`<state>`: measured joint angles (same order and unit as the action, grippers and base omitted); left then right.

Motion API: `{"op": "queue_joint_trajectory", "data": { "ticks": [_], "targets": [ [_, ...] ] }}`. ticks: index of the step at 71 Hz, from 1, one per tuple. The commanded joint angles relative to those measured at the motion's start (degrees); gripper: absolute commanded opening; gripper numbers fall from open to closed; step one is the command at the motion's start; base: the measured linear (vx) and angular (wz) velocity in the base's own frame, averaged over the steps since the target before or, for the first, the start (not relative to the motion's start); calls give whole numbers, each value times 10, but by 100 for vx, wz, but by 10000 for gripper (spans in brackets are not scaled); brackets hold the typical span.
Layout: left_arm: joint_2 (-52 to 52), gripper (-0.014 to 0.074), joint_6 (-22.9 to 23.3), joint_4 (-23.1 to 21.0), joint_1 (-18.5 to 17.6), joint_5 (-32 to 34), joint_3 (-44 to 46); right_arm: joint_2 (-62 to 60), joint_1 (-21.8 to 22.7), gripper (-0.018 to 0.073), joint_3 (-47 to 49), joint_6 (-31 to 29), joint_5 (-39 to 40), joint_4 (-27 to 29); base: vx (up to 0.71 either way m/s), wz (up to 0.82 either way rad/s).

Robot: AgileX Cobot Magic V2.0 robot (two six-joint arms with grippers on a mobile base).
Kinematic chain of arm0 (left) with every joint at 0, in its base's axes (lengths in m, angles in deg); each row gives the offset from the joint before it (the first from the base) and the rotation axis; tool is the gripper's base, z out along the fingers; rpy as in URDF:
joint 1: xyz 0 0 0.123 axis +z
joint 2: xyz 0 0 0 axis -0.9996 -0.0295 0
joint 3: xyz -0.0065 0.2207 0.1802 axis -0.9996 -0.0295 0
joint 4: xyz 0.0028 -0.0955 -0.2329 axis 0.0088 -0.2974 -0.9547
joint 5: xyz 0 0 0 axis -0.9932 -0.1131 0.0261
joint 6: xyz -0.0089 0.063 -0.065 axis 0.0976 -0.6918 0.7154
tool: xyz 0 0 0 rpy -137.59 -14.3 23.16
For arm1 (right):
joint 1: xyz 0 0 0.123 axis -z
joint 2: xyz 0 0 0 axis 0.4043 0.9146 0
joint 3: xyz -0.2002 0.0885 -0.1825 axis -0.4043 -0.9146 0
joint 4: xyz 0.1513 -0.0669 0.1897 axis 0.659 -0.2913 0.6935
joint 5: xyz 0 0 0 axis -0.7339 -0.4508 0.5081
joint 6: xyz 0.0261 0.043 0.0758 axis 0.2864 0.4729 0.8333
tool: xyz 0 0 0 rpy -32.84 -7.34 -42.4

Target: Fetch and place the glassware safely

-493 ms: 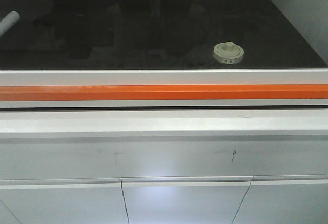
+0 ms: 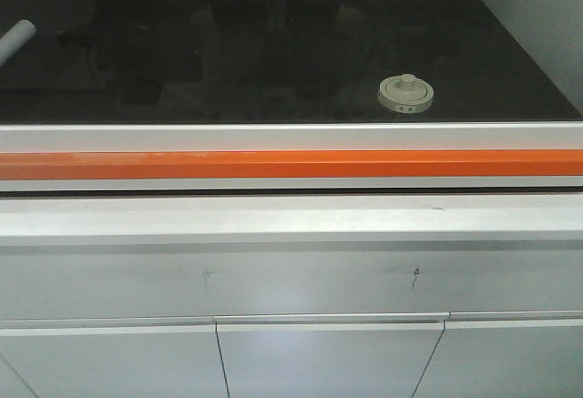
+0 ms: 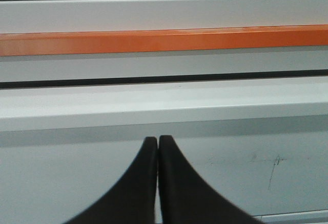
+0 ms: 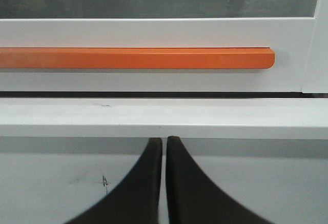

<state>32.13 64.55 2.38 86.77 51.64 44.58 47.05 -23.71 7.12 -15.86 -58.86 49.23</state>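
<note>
A low, cream-white round thing sits on the right part of the dark counter (image 2: 228, 61), upright, with a central knob on top. It is opaque, so I cannot tell what, if anything, is inside.

Closest to me, both arms hang low in front of the pale cabinet front (image 2: 328, 362). The left gripper (image 3: 157, 141) has its black fingers pressed together with nothing between them. The right gripper (image 4: 164, 141) is likewise closed, with only a thin slit between its tips, and holds nothing. Both are well apart from the round thing.

Above the cabinet doors runs a white ledge (image 2: 291, 219), then a white frame carrying a long orange bar (image 2: 291, 164) that spans the width. Beyond it lies the glossy counter, with faint reflections on it. At its far left edge a white tube (image 2: 15, 39) lies tilted, well apart from the round thing. Grey walls close off the back and right side.
</note>
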Motion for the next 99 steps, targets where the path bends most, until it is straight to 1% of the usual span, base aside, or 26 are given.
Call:
{"op": "queue_joint_trajectory", "data": {
  "ticks": [1, 60, 76, 81, 88, 99],
  "targets": [
    [7, -7, 4, -5, 1, 41, -15, -7, 1, -3, -11, -5, 43, -1, 0, 0],
    [7, -7, 3, -4, 1, 41, -15, -7, 2, -3, -11, -6, 44, -1, 0, 0],
    [7, -7, 5, -5, 1, 52, -15, -7, 2, -3, -11, -5, 66, -1, 0, 0],
    [7, -7, 8, -5, 1, 66, -15, -7, 2, -3, -11, -5, 74, -1, 0, 0],
    [7, -7, 8, -5, 1, 96, -15, -7, 2, -3, -11, -5, 117, -1, 0, 0],
    [7, -7, 8, -5, 1, 203, -7, -7, 2, -3, -8, -5, 195, -1, 0, 0]
  ]
}}
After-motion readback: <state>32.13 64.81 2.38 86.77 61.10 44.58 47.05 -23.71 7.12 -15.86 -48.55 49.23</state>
